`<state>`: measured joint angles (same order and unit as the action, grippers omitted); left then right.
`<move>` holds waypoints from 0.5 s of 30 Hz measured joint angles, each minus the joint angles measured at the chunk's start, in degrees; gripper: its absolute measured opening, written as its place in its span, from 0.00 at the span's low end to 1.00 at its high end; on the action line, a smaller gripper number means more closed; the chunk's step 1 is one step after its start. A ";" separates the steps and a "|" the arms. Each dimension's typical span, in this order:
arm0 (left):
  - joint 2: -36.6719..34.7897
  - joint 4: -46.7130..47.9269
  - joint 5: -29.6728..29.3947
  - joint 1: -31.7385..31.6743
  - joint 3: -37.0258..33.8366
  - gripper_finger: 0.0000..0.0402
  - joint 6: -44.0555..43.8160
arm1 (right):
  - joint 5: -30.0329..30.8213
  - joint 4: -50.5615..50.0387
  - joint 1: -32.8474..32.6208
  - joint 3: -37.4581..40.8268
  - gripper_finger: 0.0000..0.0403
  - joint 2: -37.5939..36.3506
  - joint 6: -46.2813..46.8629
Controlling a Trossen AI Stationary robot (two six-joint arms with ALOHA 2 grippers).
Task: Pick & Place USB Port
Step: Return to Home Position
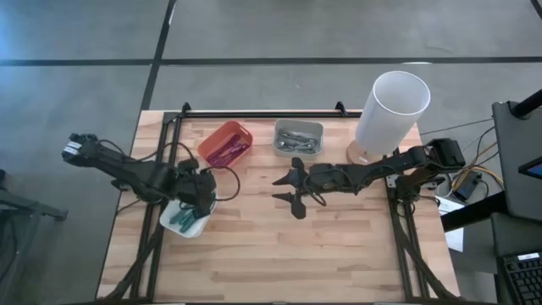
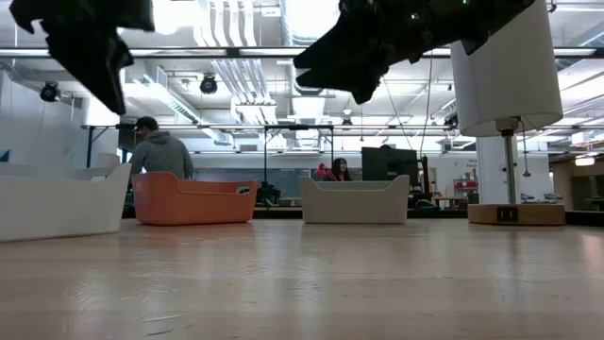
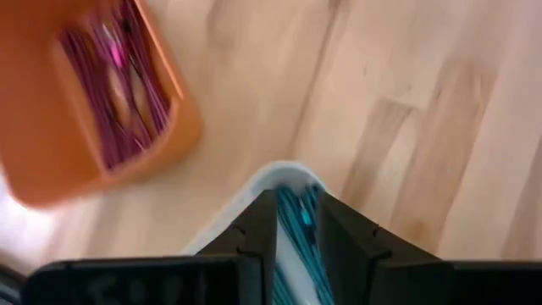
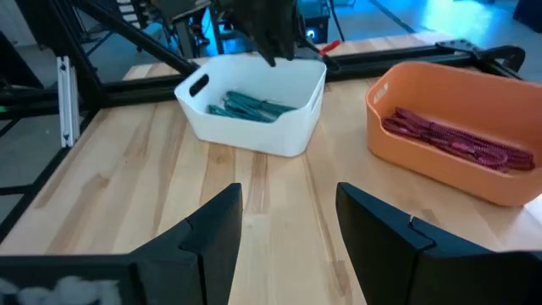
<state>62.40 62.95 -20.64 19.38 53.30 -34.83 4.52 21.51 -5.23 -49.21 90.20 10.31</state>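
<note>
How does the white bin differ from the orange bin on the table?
The white bin holds blue-green cables; the orange bin holds magenta cables. The white bin lies under the left gripper; the orange bin stands beside it, clear of both arms. Both are open-topped and rest on the table. The right gripper waits mid-table.

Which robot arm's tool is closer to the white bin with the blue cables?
Left. The left tool hangs right above the white bin; the right tool is over the table middle, apart.
</note>
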 joint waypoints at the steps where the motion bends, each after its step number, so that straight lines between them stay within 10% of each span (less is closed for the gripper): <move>1: -0.10 -0.02 -1.01 0.00 0.64 0.20 1.42 | -0.01 -0.14 0.00 0.00 0.47 -0.48 -0.07; 15: -10.47 -10.48 -8.15 0.00 0.03 0.20 16.10 | -0.01 -9.37 0.00 0.00 0.47 -14.15 -4.50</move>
<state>51.93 52.47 -28.80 19.38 53.33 -18.74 4.51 12.14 -5.23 -49.21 76.05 5.81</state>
